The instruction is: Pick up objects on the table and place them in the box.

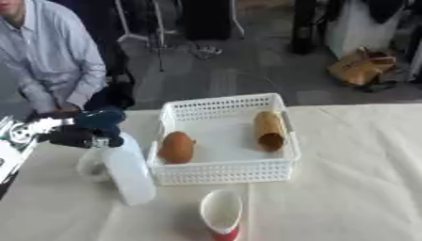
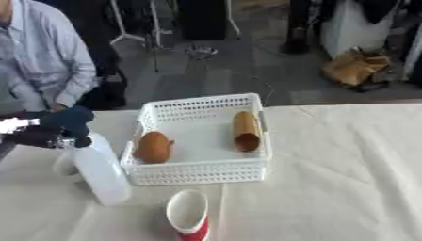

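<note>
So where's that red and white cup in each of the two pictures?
Left eye view: the cup lies at the bottom, just right of centre, in front of the white basket.
Right eye view: the cup is at the bottom, left of centre, again in front of the basket.
Shared landmark: the basket's front wall; the cup sits just below it in both.

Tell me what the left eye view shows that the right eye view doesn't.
The left eye view shows more of the silver arm parts at the left edge. Only the right eye view shows more table right of the basket. Both share the white basket holding two brown objects, the white jug under the left robot hand, and the red-and-white cup.
</note>
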Controlling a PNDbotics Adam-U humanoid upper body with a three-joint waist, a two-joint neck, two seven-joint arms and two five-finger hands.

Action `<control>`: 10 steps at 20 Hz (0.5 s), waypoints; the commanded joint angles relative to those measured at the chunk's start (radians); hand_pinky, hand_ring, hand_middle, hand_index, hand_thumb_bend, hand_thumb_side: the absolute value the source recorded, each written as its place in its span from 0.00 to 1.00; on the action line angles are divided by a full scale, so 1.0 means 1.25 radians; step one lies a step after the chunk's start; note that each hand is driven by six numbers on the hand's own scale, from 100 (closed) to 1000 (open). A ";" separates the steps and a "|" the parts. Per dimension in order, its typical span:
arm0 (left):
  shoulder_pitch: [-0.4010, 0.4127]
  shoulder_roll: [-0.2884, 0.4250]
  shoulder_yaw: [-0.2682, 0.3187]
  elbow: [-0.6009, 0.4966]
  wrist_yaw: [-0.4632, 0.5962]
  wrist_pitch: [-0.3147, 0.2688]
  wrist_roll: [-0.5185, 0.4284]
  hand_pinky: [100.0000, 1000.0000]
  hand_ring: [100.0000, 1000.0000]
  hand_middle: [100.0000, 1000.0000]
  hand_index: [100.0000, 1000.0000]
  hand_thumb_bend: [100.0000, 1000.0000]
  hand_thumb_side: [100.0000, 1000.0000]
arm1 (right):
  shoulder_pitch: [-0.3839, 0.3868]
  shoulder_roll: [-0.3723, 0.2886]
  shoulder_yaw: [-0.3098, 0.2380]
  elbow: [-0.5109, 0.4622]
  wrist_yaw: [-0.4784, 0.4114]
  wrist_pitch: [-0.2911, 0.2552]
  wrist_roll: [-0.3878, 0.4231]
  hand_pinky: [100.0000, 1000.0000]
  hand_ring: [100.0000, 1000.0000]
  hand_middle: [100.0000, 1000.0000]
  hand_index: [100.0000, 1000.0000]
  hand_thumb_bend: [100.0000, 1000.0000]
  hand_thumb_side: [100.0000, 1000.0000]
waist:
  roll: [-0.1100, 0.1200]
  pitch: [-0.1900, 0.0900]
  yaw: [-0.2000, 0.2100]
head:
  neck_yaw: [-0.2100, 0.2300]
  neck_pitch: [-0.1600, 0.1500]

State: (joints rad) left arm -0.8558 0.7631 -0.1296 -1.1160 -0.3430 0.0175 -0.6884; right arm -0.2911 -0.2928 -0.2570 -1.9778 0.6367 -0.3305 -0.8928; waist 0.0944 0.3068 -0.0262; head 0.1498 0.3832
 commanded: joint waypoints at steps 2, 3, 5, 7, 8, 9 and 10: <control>-0.001 0.015 0.009 -0.001 0.010 0.005 0.016 0.61 0.56 0.46 0.62 0.47 0.75 | -0.011 -0.006 -0.008 -0.018 -0.004 -0.009 -0.011 0.67 0.81 0.60 0.68 0.00 1.00 | -0.004 -0.012 0.000 | 0.003 -0.005; 0.000 0.014 0.009 0.000 0.011 0.006 0.021 0.59 0.53 0.43 0.59 0.44 0.75 | -0.011 -0.005 -0.008 -0.018 -0.004 -0.009 -0.011 0.67 0.81 0.60 0.68 0.00 1.00 | -0.004 -0.012 0.000 | 0.003 -0.005; 0.004 0.011 0.011 0.001 0.016 0.006 0.039 0.58 0.51 0.41 0.56 0.42 0.75 | -0.011 -0.005 -0.008 -0.018 -0.004 -0.008 -0.011 0.67 0.81 0.60 0.68 0.00 1.00 | -0.004 -0.012 0.001 | 0.003 -0.007; 0.009 0.008 0.013 0.001 0.026 0.007 0.057 0.58 0.51 0.41 0.56 0.42 0.75 | -0.011 -0.005 -0.007 -0.018 -0.004 -0.007 -0.011 0.67 0.81 0.60 0.68 0.00 1.00 | -0.004 -0.012 0.002 | 0.003 -0.008; 0.011 0.007 0.013 0.002 0.031 0.007 0.063 0.58 0.51 0.41 0.56 0.42 0.75 | -0.012 -0.005 -0.007 -0.018 -0.004 -0.007 -0.011 0.67 0.81 0.60 0.68 0.00 1.00 | -0.005 -0.012 0.002 | 0.003 -0.008; 0.012 0.007 0.013 0.002 0.035 0.008 0.069 0.57 0.51 0.40 0.55 0.41 0.76 | -0.012 -0.004 -0.008 -0.018 -0.004 -0.006 -0.011 0.67 0.81 0.60 0.68 0.00 1.00 | -0.005 -0.011 0.003 | 0.003 -0.008; 0.015 0.004 0.015 0.002 0.043 0.009 0.076 0.57 0.51 0.39 0.54 0.40 0.76 | -0.011 -0.004 -0.008 -0.018 -0.004 -0.005 -0.011 0.67 0.81 0.60 0.68 0.00 1.00 | -0.005 -0.011 0.003 | 0.003 -0.008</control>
State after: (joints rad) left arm -0.8312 0.7503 -0.1227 -1.1099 -0.3002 0.0276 -0.6059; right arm -0.2956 -0.2906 -0.2620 -1.9778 0.6361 -0.3276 -0.8926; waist 0.0937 0.3068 -0.0243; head 0.1498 0.3825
